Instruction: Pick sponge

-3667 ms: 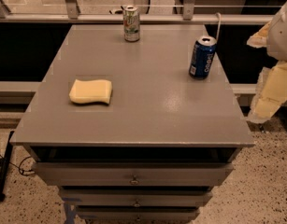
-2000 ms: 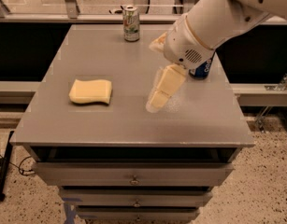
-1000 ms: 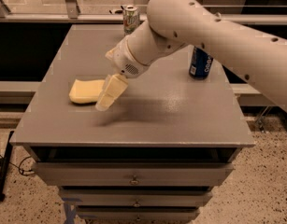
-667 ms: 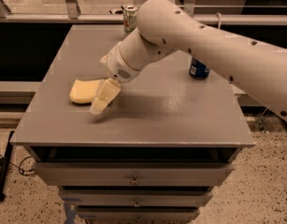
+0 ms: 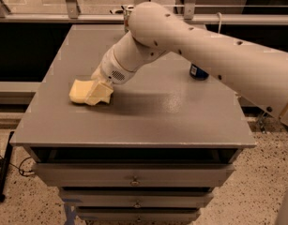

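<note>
Surface: grey cabinet top [image 5: 181,121], with drawers [image 5: 134,179] under its front edge and a light metal rail behind.
Sponge [image 5: 79,92]: pale yellow, lying flat on the left part of the top, near the left edge. Its left half and right corner show; the part between is under the tool.
Gripper [image 5: 100,93]: down on the sponge's right end, touching or covering it. Whether it is released or already clenched on the foam cannot be told from this view.
Arm [image 5: 190,46]: runs from the gripper up and rightward across the middle of the top, then off the right side.
Blue can [image 5: 198,71]: upright toward the back right, mostly hidden behind the arm, well apart from the sponge.
Risk: the grip looks set at one end rather than the middle, so the soft foam may bend, droop or slip out on lifting. Pressing down could also push it toward the left edge.
In the way: nothing stands between gripper and sponge. Only the blue can and a silver can sit close under the arm, should it swing low.
</note>
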Controlling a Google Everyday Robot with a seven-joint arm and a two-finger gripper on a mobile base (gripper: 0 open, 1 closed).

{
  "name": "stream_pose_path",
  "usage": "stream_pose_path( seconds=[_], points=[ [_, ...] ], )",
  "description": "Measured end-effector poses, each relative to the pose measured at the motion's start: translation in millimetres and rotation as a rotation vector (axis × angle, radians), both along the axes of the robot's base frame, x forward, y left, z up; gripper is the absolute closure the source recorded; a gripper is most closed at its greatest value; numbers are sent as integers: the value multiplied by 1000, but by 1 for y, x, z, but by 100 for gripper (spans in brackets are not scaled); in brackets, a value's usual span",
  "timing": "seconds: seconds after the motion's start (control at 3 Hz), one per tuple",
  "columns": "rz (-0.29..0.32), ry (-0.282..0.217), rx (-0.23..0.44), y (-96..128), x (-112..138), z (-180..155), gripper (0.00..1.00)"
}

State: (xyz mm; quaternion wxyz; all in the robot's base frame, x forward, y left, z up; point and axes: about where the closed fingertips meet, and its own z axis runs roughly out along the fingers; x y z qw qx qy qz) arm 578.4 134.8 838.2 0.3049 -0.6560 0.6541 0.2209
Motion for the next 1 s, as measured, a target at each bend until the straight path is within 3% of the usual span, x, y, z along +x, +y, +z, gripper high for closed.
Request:
stream_pose_path(
  seconds=[0.67,1.0],
  points=[
    [9,65,67,-13,1,35,87],
    [31,110,186,-34,-2,66,100]
  ],
)
